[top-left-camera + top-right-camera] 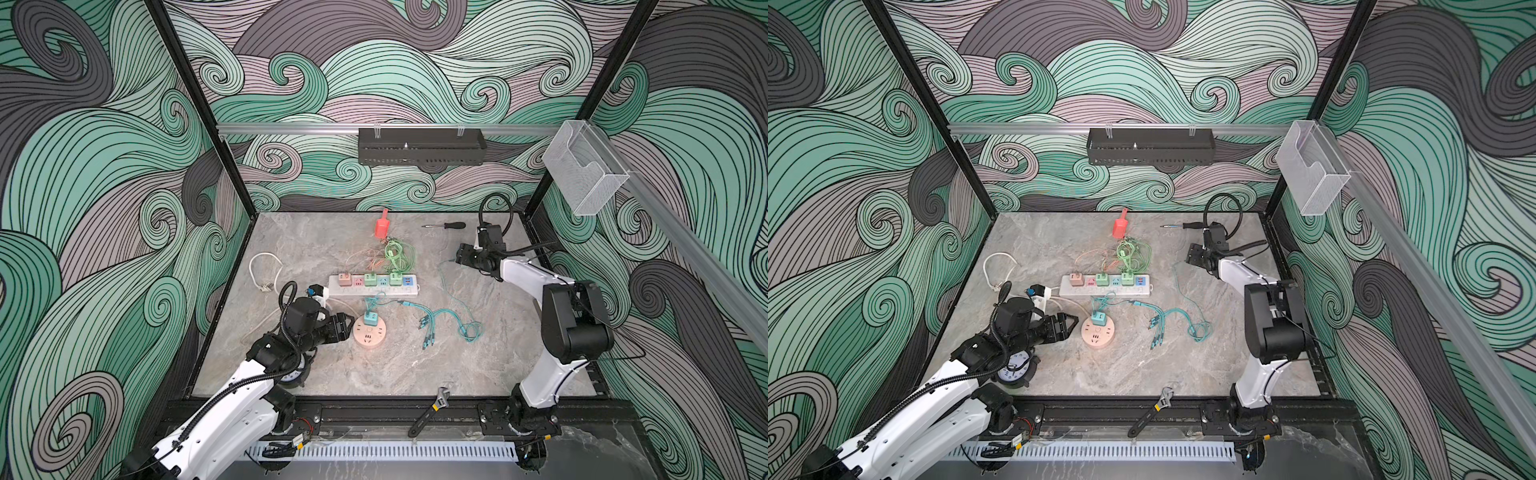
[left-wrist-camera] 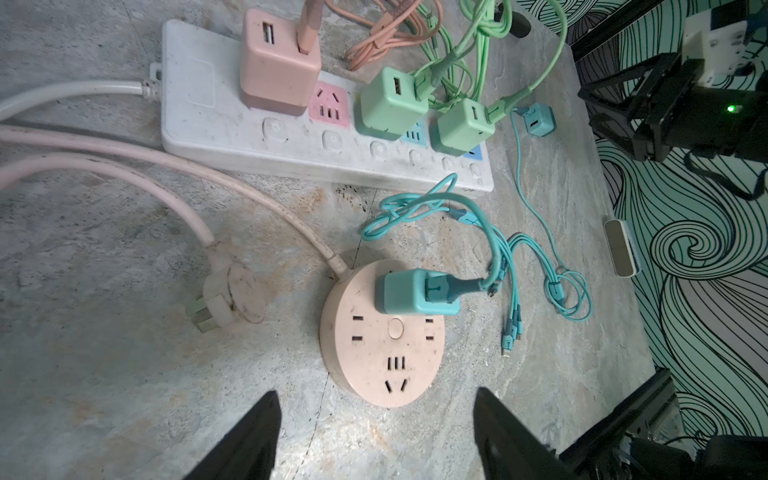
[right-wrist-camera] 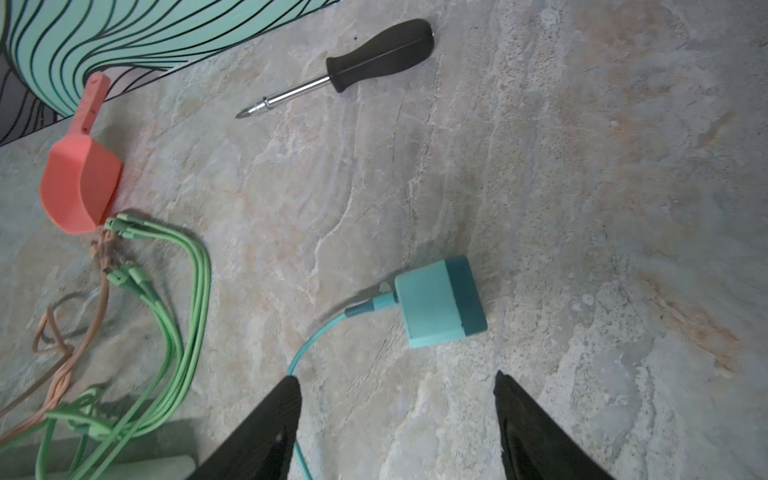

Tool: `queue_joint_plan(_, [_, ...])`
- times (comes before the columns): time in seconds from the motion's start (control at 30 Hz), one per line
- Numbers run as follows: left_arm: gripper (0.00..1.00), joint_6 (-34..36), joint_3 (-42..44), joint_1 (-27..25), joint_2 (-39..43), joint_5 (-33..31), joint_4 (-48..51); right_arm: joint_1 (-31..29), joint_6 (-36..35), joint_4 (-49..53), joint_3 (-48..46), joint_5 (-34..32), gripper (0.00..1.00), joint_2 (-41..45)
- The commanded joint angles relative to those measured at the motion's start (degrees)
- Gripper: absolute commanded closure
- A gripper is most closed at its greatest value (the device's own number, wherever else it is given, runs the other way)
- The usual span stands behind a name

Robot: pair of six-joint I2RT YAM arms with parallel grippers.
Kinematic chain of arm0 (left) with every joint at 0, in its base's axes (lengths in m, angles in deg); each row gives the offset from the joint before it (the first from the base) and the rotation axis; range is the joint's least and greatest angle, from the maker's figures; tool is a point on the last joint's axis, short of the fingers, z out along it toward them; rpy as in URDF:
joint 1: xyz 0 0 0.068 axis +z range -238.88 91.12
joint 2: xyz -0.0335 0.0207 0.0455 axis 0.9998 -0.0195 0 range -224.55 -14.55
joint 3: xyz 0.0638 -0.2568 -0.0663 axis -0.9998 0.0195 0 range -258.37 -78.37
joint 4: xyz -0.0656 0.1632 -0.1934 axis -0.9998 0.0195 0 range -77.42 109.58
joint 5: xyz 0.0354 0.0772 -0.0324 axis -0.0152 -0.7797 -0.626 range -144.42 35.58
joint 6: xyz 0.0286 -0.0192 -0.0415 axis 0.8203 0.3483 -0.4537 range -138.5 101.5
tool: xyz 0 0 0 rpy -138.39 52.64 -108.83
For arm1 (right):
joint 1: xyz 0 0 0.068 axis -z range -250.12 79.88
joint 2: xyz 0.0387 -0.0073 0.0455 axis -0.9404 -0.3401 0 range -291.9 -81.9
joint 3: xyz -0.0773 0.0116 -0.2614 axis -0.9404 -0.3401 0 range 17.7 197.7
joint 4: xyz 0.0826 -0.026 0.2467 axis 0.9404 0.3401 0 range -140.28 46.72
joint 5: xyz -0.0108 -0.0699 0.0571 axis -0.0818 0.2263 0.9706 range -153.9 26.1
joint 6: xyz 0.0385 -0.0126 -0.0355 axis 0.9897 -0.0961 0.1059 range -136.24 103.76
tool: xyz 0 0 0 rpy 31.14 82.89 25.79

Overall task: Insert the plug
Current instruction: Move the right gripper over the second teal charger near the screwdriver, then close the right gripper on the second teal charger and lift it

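- Where both top views take in the table, the teal plug (image 1: 370,319) (image 1: 1098,319) stands seated in the round pink socket (image 1: 370,334) (image 1: 1098,336), which lies near the white power strip (image 1: 353,291) (image 1: 1084,291) on its side toward the arm bases.
- Same views: left gripper (image 1: 348,328) (image 1: 1070,328) just beside that socket, clear of the plug. Right gripper (image 1: 460,255) (image 1: 1192,255) well apart from the strip, off its right end.
- Left wrist: left gripper (image 2: 375,392) fingers spread wide, nothing between them. The plug (image 2: 409,297) sits in the socket's slot nearest the strip, its cable trailing off sideways.
- Right wrist: right gripper (image 3: 395,376) fingers likewise released and empty, above a loose teal charger (image 3: 436,303) lying on its side on the table. A screwdriver (image 3: 374,54) and a red scoop (image 3: 79,178) lie farther off.
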Motion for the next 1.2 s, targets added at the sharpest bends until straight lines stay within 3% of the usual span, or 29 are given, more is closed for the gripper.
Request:
queue_joint_plan(0.0, [0.25, -0.1, -1.6, 0.7, 0.6, 0.6, 0.6, 0.5, 4.0, 3.9, 2.7, -1.2, 0.27, -3.3])
queue_joint_plan(0.23, [0.25, -0.3, -1.4, 0.7, 1.0, 1.2, 0.5, 0.4, 10.8, 8.2, 8.8, -3.3, 0.27, -9.4])
queue_joint_plan(0.57, [0.25, -1.2, 0.3, 0.7, 1.1, 2.4, -1.9, -0.2, 22.5, 8.9, 9.0, -5.8, 0.25, -11.2])
queue_joint_plan(1.17, [0.25, -1.0, 1.0, 0.7, 1.4, 3.8, -3.6, -3.1, 27.8, 16.7, 15.8, -12.9, 0.31, -17.4])
